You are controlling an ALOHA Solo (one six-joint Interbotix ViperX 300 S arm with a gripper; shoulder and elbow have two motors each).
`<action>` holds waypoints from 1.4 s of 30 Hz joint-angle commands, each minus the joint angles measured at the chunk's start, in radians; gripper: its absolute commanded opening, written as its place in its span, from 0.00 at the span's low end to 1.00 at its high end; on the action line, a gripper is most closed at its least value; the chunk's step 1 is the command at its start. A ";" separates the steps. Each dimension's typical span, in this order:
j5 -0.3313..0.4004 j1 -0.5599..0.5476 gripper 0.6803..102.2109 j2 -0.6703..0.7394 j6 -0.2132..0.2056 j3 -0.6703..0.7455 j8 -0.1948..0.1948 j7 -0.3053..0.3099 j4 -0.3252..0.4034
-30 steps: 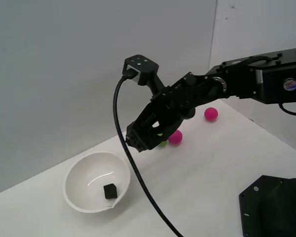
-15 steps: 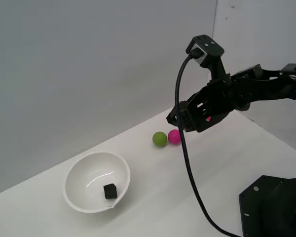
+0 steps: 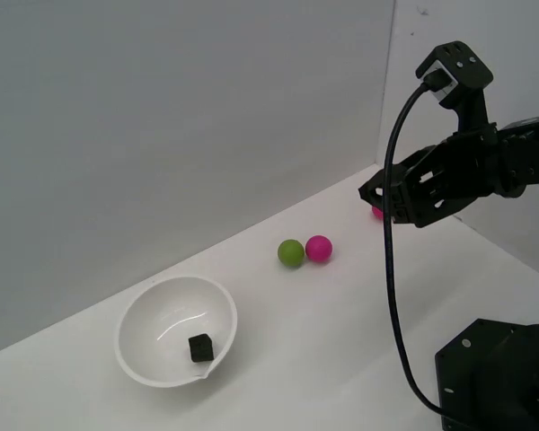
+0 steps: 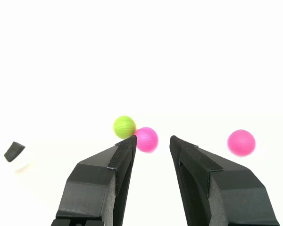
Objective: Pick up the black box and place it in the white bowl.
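Pincer [image 4: 151, 141] parted (empty), black box [image 3: 200, 347] inside white bowl [image 3: 135, 355]

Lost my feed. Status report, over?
Pincer open, empty, well clear of the white bowl. Black box sits inside the bowl. Nothing obstructing.

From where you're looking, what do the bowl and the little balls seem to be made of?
The white bowl looks like glazed ceramic or glossy plastic: light glints on its inside. The green ball and pink ball look like matte plastic or foam, smooth and evenly coloured.
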 commanded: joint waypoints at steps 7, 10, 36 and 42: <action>0.038 0.058 0.50 0.126 0.046 0.130 0.014 0.003 0.040; 0.040 0.097 0.50 0.173 0.081 0.179 0.014 0.003 0.043; 0.101 0.212 0.40 0.439 0.130 0.446 0.017 0.011 0.107; 0.104 0.210 0.39 0.466 0.130 0.476 0.015 0.017 0.109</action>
